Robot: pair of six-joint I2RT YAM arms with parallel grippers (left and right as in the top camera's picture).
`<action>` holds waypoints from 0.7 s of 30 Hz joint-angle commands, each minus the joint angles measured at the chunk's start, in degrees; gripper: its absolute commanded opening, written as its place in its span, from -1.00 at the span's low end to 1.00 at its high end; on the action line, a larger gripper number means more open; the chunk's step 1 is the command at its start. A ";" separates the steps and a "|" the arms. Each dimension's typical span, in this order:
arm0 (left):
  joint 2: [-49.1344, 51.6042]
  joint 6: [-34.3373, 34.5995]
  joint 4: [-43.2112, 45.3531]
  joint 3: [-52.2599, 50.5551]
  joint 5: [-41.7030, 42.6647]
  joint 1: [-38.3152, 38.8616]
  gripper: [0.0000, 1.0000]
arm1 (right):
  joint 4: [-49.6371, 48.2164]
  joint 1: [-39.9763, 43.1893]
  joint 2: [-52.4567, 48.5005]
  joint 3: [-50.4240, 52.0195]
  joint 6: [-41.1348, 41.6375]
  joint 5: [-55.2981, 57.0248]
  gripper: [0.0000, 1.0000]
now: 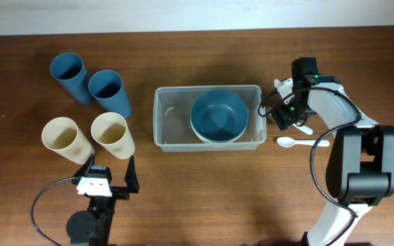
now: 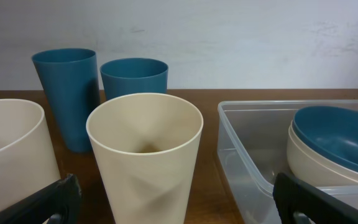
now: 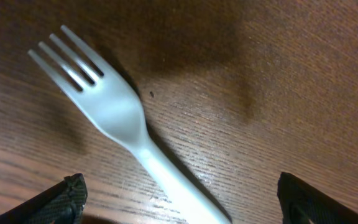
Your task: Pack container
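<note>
- The right gripper [image 3: 182,198] hovers with its fingers spread wide on either side of a white plastic fork [image 3: 114,112] lying on the wooden table [image 3: 278,74].
- Just to its left, the container [image 1: 172,123] sits mid-table, holding a blue bowl [image 1: 217,115] nested in a cream bowl [image 1: 213,140].
- A white spoon [image 1: 293,142] lies near the container's right end.
- The left gripper [image 1: 108,176], fingers also apart and empty, faces two cream cups [image 1: 111,133] and two blue cups [image 1: 109,90] standing left of the container.

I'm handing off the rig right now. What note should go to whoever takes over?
Left gripper: open, facing a cream cup, holding nothing.
Right gripper: open, over the white fork, right of the container.
Done: blue bowl nested in cream bowl inside the container.
To do: two blue cups, two cream cups, fork and white spoon, all on the table.
</note>
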State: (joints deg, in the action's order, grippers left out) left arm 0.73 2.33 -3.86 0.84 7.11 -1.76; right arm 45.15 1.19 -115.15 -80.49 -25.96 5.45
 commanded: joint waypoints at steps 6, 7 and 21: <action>-0.44 -1.09 -0.07 -0.33 0.61 -0.33 1.00 | -0.37 2.91 -0.63 0.46 -0.09 -2.67 0.79; -0.44 -1.09 -0.07 -0.33 0.61 -0.33 1.00 | -0.35 3.50 -0.63 0.46 0.13 -3.02 0.78; -0.44 -1.09 -0.07 -0.33 0.61 -0.33 0.99 | 0.00 7.34 -0.63 0.46 1.33 -9.81 0.80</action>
State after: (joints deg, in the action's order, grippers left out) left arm 0.73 2.33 -3.86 0.84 7.11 -1.76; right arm 44.95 8.58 -115.35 -80.49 -25.21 -1.69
